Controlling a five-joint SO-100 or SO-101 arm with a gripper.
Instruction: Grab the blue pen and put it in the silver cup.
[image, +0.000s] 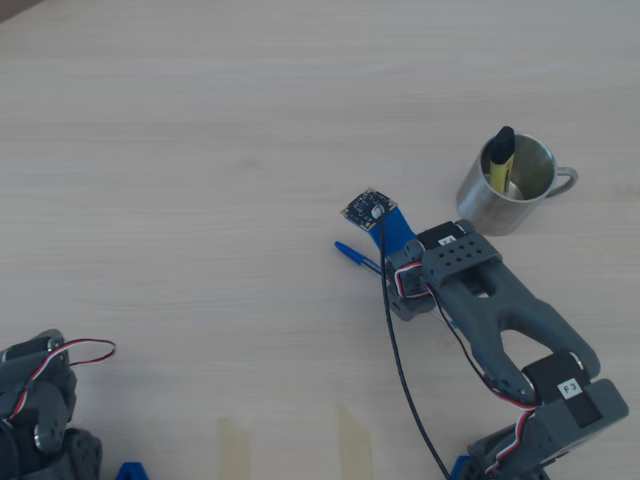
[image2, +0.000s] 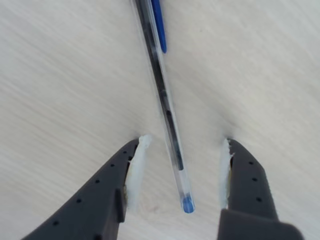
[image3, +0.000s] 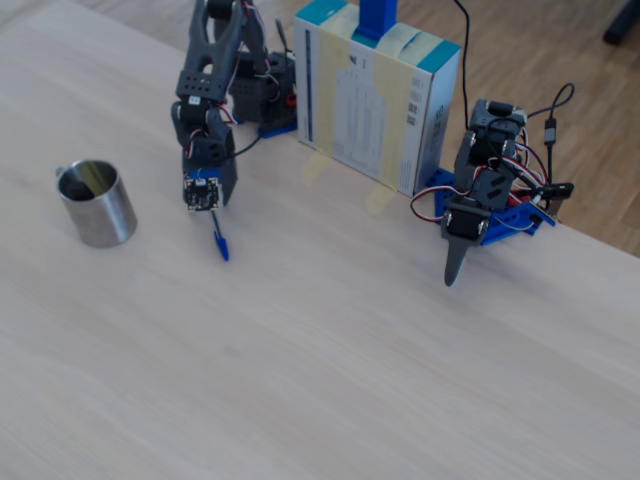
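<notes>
Blue pen (image2: 161, 90) clear barrel, dark ink tube, flat on table | claw (image2: 180, 170) apart, straddling it

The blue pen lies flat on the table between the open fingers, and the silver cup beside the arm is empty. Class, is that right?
Not quite. The silver cup is not empty: the overhead view shows a yellow marker standing in it. The blue pen does lie flat between the open fingers.

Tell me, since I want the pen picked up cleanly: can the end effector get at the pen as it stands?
Probably yes. In the wrist view the open end effector straddles the pen, one finger on each side of the barrel near its plug end. Nothing lies between them on the table.
</notes>
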